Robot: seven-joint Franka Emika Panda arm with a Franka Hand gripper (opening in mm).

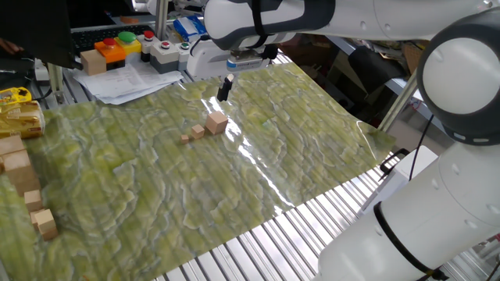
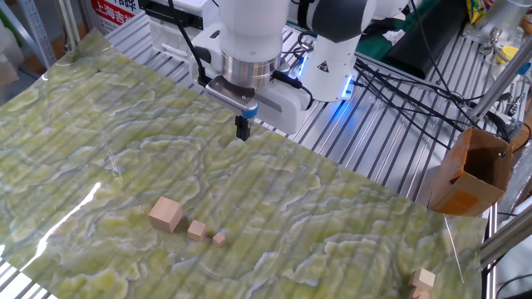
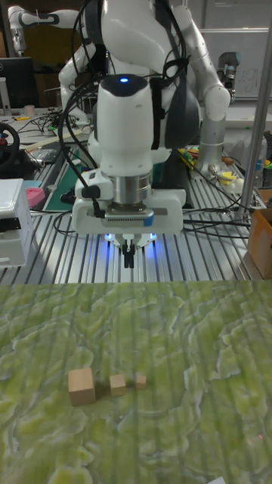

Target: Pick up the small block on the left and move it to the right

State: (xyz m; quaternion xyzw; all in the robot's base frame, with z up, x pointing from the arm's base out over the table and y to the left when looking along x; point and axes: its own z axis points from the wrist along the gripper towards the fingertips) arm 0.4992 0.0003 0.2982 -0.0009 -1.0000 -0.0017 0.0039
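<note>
Arm pose: the white arm reaches in over the far edge of the green mat (image 2: 349, 208), wrist pointing straight down, so the tool (image 2: 242, 131) hangs above the mat and touches nothing.
Tool state: fingers pressed together, pretty much no gap in the tall fixed view (image 3: 130, 261), and nothing between them.
Small block: the small block (image 3: 81, 386) sits flat on the mat, on the near left side in the tall fixed view, well apart from the tool.
Neighbours: two tiny cubes (image 3: 117, 384) line up just to its right in a row, each smaller than the last, all close but not touching as far as I can tell.
Tall fixed view only: dead-on look at the arm's base with a blue light glowing under the flange.
One fixed view only: a stack of longer wooden blocks (image 1: 19, 176) at the mat's edge, plus a button box (image 1: 119, 43) and papers (image 1: 133, 78) on the tabletop past the mat.
Other fixed view and tall fixed view: a brown cardboard box (image 2: 474, 170) off the mat's right side.
</note>
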